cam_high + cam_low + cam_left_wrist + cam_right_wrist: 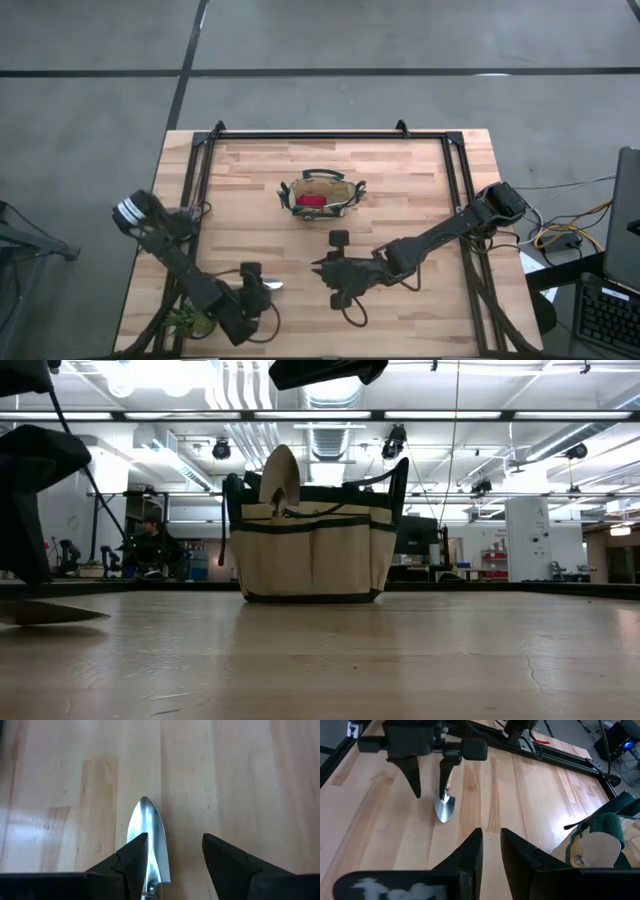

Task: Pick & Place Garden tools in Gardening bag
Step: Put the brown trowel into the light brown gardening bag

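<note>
The olive-tan gardening bag [320,195] stands upright mid-table. A red item [312,201] lies inside it, and a silver trowel blade [280,475] sticks up from it. A second trowel [147,832] lies flat on the table at the near left, blade pointing toward the right. My left gripper [175,837] is open and points down over it, with one finger above the trowel's neck and the other beside it. It also shows in the high view [262,290]. My right gripper [491,845] hovers empty near the middle, its fingers a narrow gap apart. No pruning shears show. My left gripper has one finger [135,852] over the neck of the trowel [446,795], coming from above. The finger covers that spot, so I cannot tell whether it touches. The other finger [220,855] stands clear of the trowel over bare wood.
A green leafy plant [190,322] lies at the near left corner beside the left arm. A black frame rail [320,135] runs along the far edge and down both sides. Bare wood lies between the two grippers and the bag.
</note>
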